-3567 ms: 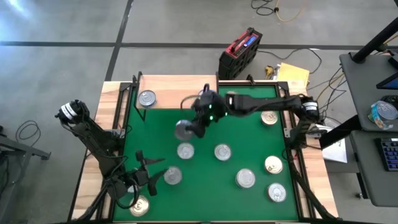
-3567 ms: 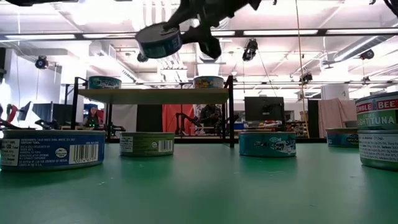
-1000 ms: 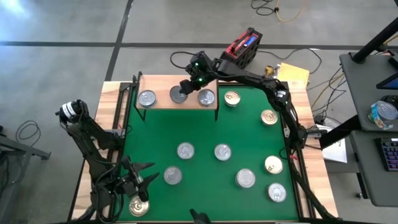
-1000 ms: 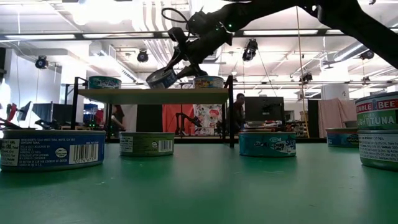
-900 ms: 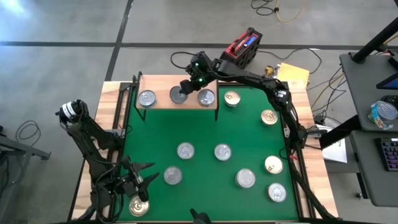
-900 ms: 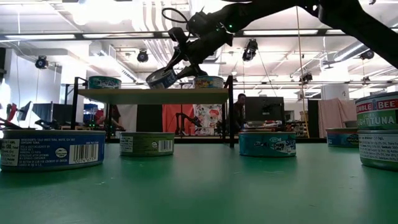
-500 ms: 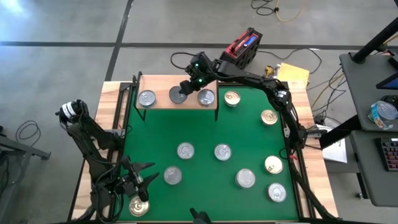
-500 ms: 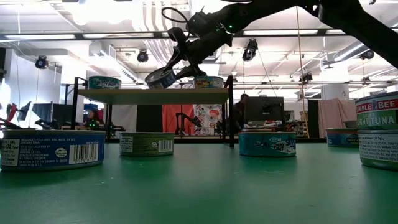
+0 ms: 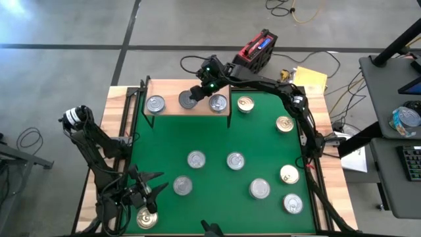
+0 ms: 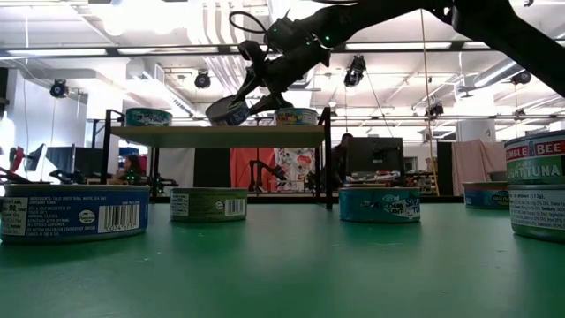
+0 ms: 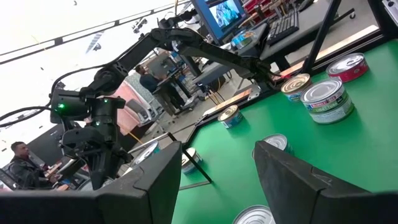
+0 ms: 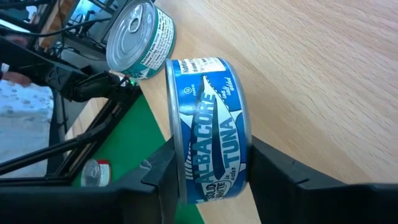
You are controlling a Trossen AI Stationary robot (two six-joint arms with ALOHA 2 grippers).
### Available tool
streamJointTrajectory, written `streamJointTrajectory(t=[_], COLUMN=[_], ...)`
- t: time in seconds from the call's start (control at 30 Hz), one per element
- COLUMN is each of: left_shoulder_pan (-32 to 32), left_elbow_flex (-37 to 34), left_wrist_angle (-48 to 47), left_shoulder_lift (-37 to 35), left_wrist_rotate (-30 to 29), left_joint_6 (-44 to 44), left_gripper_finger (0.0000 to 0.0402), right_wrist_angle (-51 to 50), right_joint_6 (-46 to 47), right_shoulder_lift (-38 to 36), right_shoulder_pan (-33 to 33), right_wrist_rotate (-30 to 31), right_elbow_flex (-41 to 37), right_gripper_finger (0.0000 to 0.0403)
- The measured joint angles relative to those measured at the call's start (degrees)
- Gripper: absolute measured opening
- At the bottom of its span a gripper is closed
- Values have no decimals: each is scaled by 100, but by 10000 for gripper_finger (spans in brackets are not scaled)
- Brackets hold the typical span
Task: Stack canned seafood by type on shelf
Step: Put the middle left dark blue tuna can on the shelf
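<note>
One blue albacore tuna tin point(image 12: 208, 130) sat tilted between the right gripper's point(image 9: 191, 99) fingers, grasped but loosening, its lower edge on the shelf point(image 9: 170, 113) between two standing tins, while the left gripper point(image 9: 141, 192) waited open, far across the mat.

Place: a robotics lab or workshop, a large open industrial room.
Ceiling: white, with long strip lights point(image 10: 397, 46) and exposed pipes.
Floor: bare grey concrete point(image 9: 66, 72) with dark seams and loose cables.
Work area: a wooden tabletop point(image 9: 117, 105) covered by a green mat point(image 9: 217, 184).
Equipment: a red and black case point(image 9: 254, 51) on the floor; a monitor point(image 11: 219, 14) and keyboard point(image 11: 283, 23) on a neighbouring desk.
People: seated figures point(image 11: 22, 160) in the background.
</note>
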Motion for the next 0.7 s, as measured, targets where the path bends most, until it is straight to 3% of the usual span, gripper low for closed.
streamJointTrajectory(t=[0.23,0.7], left_shoulder_pan=[0,0], left_elbow_flex=[2,2], left_wrist_angle=[0,0], left_shoulder_lift=[0,0], left_wrist_rotate=[0,0], left_joint_6=[-20,-22], left_gripper_finger=[187,187], right_wrist_angle=[-42,-71], right_joint_6=[-2,-11], right_shoulder_lift=[17,17], right_shoulder_pan=[0,0], right_wrist_rotate=[39,-3], right_elbow_flex=[-9,-9], right_gripper_finger=[202,255])
